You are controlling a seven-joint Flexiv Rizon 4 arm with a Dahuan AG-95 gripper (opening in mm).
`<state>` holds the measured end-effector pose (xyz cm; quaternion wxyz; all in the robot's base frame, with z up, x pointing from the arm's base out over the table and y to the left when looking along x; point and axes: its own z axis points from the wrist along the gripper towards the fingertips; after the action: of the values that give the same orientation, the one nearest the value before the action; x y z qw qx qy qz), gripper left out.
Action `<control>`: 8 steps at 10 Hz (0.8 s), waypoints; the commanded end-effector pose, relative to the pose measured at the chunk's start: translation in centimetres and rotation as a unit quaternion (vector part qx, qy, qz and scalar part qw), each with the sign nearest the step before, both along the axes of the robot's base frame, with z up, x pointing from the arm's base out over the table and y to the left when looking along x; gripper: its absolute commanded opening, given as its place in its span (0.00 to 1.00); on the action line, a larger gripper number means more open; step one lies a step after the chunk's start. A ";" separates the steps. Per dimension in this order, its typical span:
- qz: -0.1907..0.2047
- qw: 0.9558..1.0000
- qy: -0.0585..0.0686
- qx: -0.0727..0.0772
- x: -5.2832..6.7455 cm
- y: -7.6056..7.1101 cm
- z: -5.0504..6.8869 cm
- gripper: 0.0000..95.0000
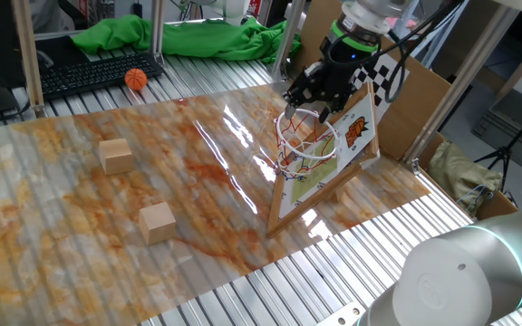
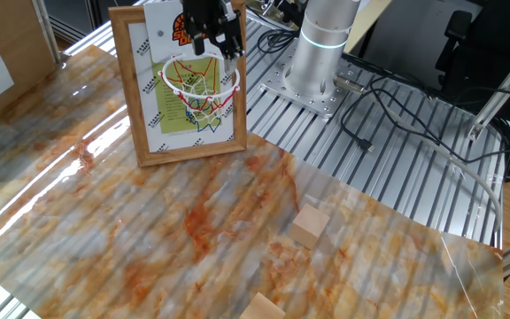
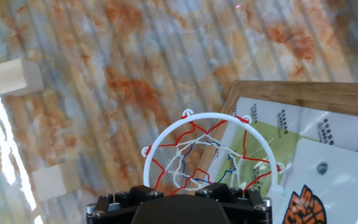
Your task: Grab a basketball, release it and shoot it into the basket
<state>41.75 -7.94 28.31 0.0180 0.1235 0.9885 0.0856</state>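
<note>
The gripper [image 1: 313, 101] hangs directly above the basket [image 1: 304, 138], its fingers spread with nothing between them. The basketball [image 1: 135, 80] lies far off beside a keyboard [image 1: 98, 71], beyond two wooden cubes [image 1: 115, 155].

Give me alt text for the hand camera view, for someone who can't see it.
Looking straight down, the basket, a white hoop with red, white and blue netting, stands out from a wood-framed backboard at right. Two tan wooden cubes sit at left on the orange-marbled table cover. No ball shows; the gripper's fingertips are out of frame.
</note>
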 end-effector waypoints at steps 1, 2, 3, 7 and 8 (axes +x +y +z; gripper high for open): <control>0.035 0.999 -0.002 -0.017 -0.1 0.7 0.0 0.60; 0.039 0.999 -0.001 -0.018 -0.1 1.0 0.1 0.60; 0.051 0.999 0.000 -0.018 -0.2 1.3 0.1 0.60; 0.051 0.999 0.000 -0.018 -0.2 1.3 0.1 0.60; 0.051 0.999 0.000 -0.018 -0.2 1.3 0.1 0.60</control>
<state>41.61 -6.60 28.46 0.0151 0.0725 0.9949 0.0686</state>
